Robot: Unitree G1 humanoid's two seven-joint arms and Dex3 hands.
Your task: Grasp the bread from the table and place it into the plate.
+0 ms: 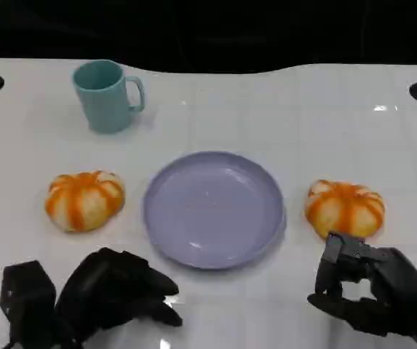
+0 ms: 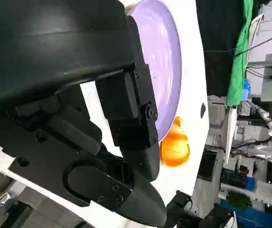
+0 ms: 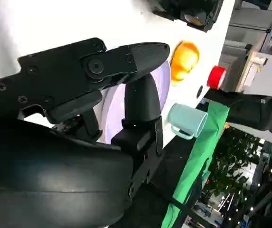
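Two round orange-and-white breads lie on the white table, one on each side of an empty lavender plate [image 1: 214,211]. The left bread [image 1: 84,200] sits a little ahead of my left hand [image 1: 113,294], which hovers low over the table and holds nothing. My right hand [image 1: 372,291] is just in front of the right bread [image 1: 345,209], its fingers nearly shut and nothing between them. The left wrist view looks across the plate [image 2: 166,61] to the right bread [image 2: 175,148]. The right wrist view has the plate [image 3: 108,114] and the left bread [image 3: 184,59].
A teal mug [image 1: 108,94] stands at the back left, also seen as the mug [image 3: 187,121] from the right wrist. The table's far edge [image 1: 215,67] meets a dark background. A red object [image 3: 216,77] and green cloth [image 3: 197,161] lie beyond the table.
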